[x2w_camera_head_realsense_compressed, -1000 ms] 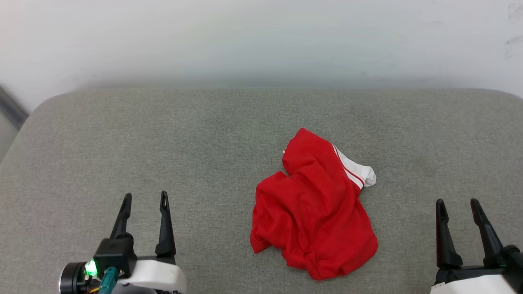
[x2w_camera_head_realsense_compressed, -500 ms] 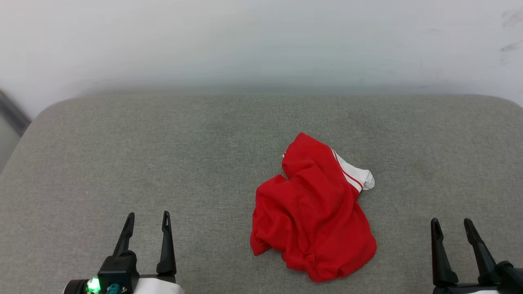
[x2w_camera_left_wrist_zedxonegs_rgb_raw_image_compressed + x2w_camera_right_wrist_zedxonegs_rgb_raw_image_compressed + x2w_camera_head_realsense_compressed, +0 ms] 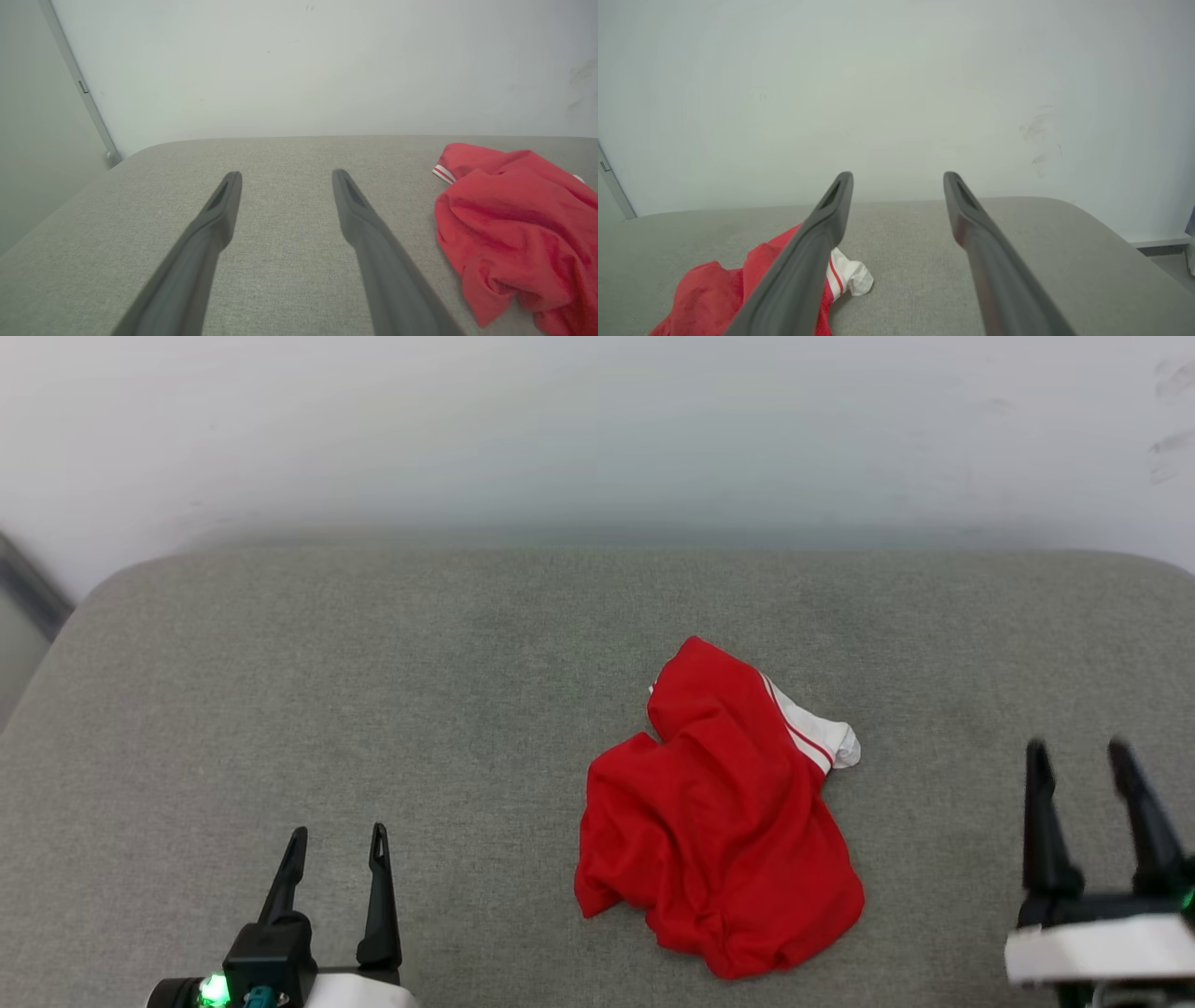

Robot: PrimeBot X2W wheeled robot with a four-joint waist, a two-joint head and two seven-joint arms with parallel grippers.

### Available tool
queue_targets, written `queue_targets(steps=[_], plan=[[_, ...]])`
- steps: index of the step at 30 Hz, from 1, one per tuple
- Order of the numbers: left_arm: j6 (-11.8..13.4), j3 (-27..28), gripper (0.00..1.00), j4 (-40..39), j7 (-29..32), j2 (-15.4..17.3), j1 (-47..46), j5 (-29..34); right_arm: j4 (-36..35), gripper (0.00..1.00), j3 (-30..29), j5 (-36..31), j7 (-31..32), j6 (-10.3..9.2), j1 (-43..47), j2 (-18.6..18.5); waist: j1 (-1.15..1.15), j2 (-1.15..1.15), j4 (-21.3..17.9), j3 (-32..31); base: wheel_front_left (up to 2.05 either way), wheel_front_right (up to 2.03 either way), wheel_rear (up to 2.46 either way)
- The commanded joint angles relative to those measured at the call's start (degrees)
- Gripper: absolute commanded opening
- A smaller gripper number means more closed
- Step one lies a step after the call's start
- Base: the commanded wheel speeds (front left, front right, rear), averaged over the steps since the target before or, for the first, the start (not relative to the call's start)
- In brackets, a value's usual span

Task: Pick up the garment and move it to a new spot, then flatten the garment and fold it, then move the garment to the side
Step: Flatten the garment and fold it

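Lying crumpled: the garment (red, white-sleeved)

A counter covered in grey woven fabric, its corners rounded, stands right against a plain pale wall. Dark scuff marks smudge the wall toward the right. At the left, a thin grey strip runs up the wall. The light is soft and even.

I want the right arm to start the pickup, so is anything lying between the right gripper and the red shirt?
Nothing visible does. The right gripper is open and sits to the right of the garment, apart from it, with just grey cushion between them. The garment's white sleeve sticks out on that side.
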Motion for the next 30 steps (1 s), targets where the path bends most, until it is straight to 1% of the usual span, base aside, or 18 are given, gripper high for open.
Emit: queue_targets(steps=[1,6,8,10,14,16,18,21,24,26,28,30], plan=[[-0.3,0.3,1.00,0.1,-0.1,-0.3,-0.8,0.4,-1.1,1.00,-0.5,-1.0,-0.1,-0.02,-3.2,0.1,0.00,0.00,0.1,0.6,0.00,0.00,0.00],[-0.9,1.4,1.00,-0.3,-0.1,-0.9,-2.5,1.1,-3.7,1.00,0.2,-6.7,-0.1,-0.02,-14.8,0.1,0.00,0.00,0.2,3.2,0.00,0.00,0.00],[-1.2,1.7,1.00,-0.5,-0.1,-1.1,-3.2,1.1,-3.8,1.00,1.5,-9.0,-0.1,-0.02,-20.0,-0.3,0.00,0.00,0.1,4.4,0.00,0.00,0.00],[-1.5,2.1,1.00,-0.7,-0.1,-1.4,-4.0,1.2,-2.3,1.00,3.4,-10.1,-0.1,-0.03,-25.0,-2.1,0.00,0.00,0.1,5.6,0.00,0.00,0.00],[-2.0,2.6,1.00,-0.6,-0.1,-1.7,-5.3,1.6,3.7,1.00,9.5,-8.0,-0.1,-0.03,-34.6,-7.1,0.00,0.00,0.3,7.4,0.00,0.00,0.00],[-2.2,2.9,1.00,-0.7,-0.1,-1.8,-5.8,1.5,7.3,1.00,13.3,-5.9,2.7,-0.03,-39.2,-10.0,0.00,0.00,0.5,8.2,0.00,0.00,0.00],[-2.4,3.1,1.00,-0.9,-0.1,-2.0,-6.5,1.6,11.1,1.00,18.1,-3.0,8.4,-0.03,-43.6,-13.0,0.00,0.00,0.7,9.1,0.00,0.00,0.00],[-2.7,3.1,1.00,-1.0,-0.1,-2.2,-7.4,1.8,16.0,1.00,27.7,3.9,21.4,-0.04,-49.7,-18.3,0.00,0.00,1.2,10.4,0.00,0.00,0.00],[-2.9,3.0,1.00,-1.5,-0.1,-2.4,-8.5,1.8,17.2,1.00,38.6,11.5,32.8,-0.04,-56.0,-24.6,0.00,0.00,1.9,12.1,0.00,0.00,0.00],[-3.1,2.9,1.00,-1.8,-0.1,-2.5,-9.2,1.7,17.7,1.00,45.8,17.9,41.0,-0.04,-58.3,-28.2,0.00,0.00,2.5,13.2,0.00,0.00,0.00],[-3.1,2.7,1.00,-2.1,-0.1,-2.6,-10.1,1.5,17.3,1.00,51.0,24.1,49.1,-0.05,-61.8,-31.8,0.00,0.00,3.2,14.5,0.00,0.00,0.00],[-3.2,2.4,1.00,-2.5,-0.1,-2.7,-11.0,1.3,17.2,1.00,54.2,29.4,55.7,-0.04,-64.2,-33.9,0.00,0.00,4.0,15.9,0.00,0.00,0.00]])
